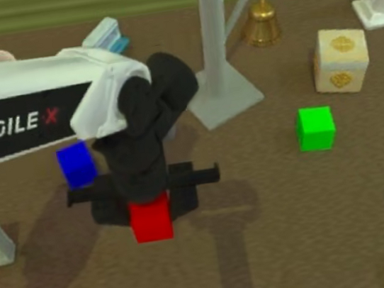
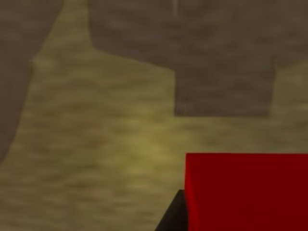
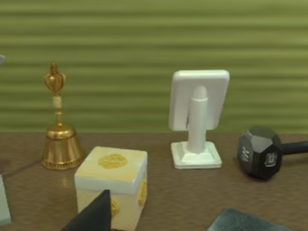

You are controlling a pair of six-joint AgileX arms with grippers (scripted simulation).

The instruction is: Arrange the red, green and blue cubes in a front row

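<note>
One left gripper point(image 1: 149, 206) over red cube point(image 1: 151, 220), grip unclear – only right wrist shows dumbbell point(image 3: 260, 152).

The left wrist view looks close down on the brown table point(image 2: 120, 159), where broad darker shadows point(image 2: 221, 62) lie across the surface. The red cube point(image 2: 246, 191) fills only the lower right corner of the view, showing a flat glossy face with sharp edges. A dark finger point(image 2: 174, 215) of the left gripper sits right against one side of the cube.
</note>
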